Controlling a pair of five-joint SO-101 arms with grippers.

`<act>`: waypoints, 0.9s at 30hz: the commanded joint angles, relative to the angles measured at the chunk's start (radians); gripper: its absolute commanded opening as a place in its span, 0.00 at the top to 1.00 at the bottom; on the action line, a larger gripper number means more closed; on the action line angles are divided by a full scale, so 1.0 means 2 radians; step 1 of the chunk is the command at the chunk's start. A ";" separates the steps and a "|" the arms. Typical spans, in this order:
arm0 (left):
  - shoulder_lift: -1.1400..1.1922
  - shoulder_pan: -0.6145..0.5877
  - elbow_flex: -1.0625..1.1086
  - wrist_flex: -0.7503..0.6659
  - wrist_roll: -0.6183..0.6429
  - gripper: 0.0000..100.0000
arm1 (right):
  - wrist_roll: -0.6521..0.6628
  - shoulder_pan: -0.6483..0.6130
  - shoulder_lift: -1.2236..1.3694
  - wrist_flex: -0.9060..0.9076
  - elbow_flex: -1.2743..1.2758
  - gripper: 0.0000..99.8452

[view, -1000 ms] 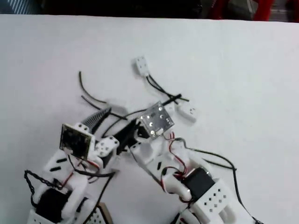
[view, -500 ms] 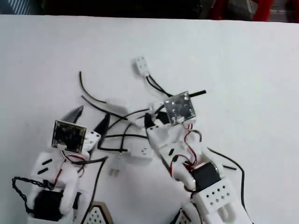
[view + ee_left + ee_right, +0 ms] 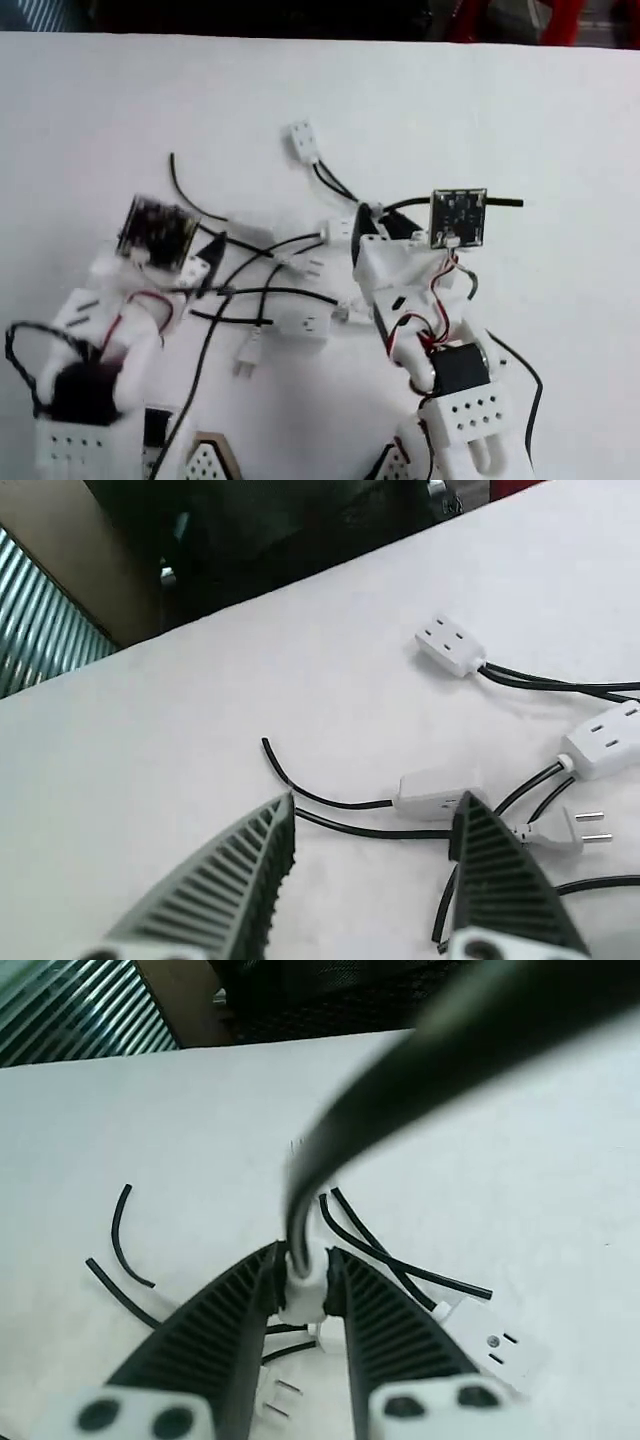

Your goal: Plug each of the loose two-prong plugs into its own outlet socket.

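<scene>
- Right jaws point(image 3: 303, 1253) are clamped on a white connector point(image 3: 300, 1295) at the end of a black cord point(image 3: 420, 1070). The cord runs up off it toward the wrist camera. Can't tell whether it is a plug or a socket.
- In the high view that white connector point(image 3: 338, 232) sits around mid-desk at the tip of the right arm point(image 3: 400, 300), which comes in from the near right.
- A white socket point(image 3: 490, 1345) lies flat on the desk just beside the right jaws, slots bare.
- Left jaws point(image 3: 375, 815) are spread wide, gripping nothing, over the desk point(image 3: 150, 760) left of centre.
- Just beyond the left jaws is a white socket at the end of a black lead. Beside it lies a loose two-prong plug point(image 3: 558, 830) point(image 3: 305, 265), prongs bare, not in any socket.
- The second plug point(image 3: 245, 362) lies loose nearer the front edge, prongs toward the near side. It is just left of a socket block point(image 3: 303, 322), apart from it.
- The far socket point(image 3: 303, 140) point(image 3: 448, 645) sits by itself toward the far side. Two black leads trail from it toward the right arm, and its slots are bare.
- The leads of the socket and plug by the left jaws lie on the far left of the desk.
</scene>
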 commanded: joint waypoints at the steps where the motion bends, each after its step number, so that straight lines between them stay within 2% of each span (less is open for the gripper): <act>1: 0.179 0.000 -0.140 0.013 -0.043 0.74 | -0.003 0.006 0.000 -0.010 -0.005 0.98; 4: 0.264 0.000 -0.184 0.012 -0.062 0.74 | 0.000 0.006 0.036 -0.023 -0.015 0.98; 7: 0.323 0.000 -0.199 0.012 -0.048 0.74 | 0.005 0.006 0.106 -0.044 -0.038 0.98; 12: 0.356 0.019 -0.199 -0.016 -0.028 0.74 | 0.020 0.007 0.247 -0.086 -0.086 0.98; 17: 0.380 0.061 -0.201 -0.041 -0.072 0.74 | 0.021 0.026 0.352 -0.125 -0.124 0.98; 22: 0.443 0.099 -0.222 -0.054 -0.091 0.74 | 0.017 0.072 0.391 -0.132 -0.153 0.98; 27: 0.537 0.120 -0.278 -0.052 -0.117 0.67 | 0.017 0.079 0.391 -0.132 -0.153 0.98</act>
